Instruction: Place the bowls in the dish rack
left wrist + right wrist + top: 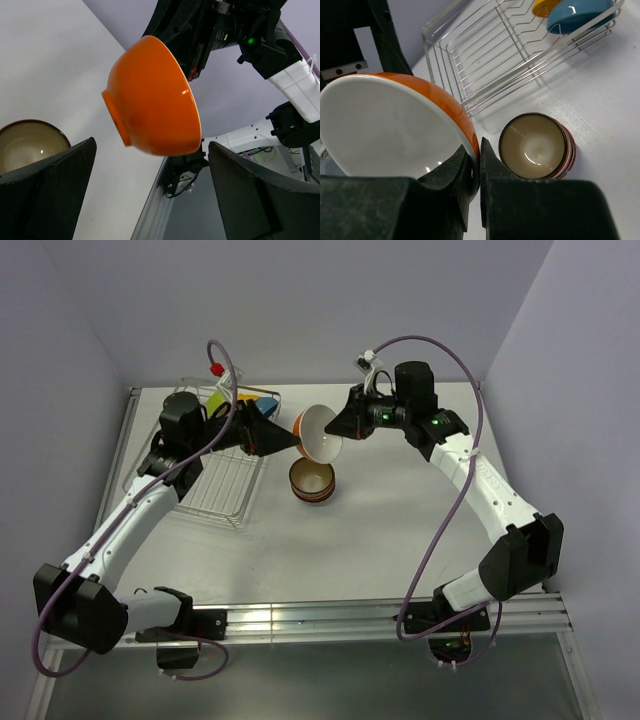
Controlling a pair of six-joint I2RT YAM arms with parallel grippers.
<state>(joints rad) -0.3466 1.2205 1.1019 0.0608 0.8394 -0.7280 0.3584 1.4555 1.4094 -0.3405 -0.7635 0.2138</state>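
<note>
Pinching orange bowl [320, 433]: right gripper [477, 162] | left gripper [284, 439] spread | white table [400, 530], lavender walls [300, 300]

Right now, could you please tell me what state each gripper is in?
Left gripper: open, holding nothing.
Right gripper: shut on the rim of the orange bowl.

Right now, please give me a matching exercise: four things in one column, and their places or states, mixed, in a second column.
1. orange bowl
2. brown bowl
3. blue bowl
4. left gripper

A. in the rack
B. open, holding nothing
C. pinched by the right gripper, off the table
D. on the table, beside the rack

Pairs: 1-C; 2-D; 3-A; 4-B
</note>
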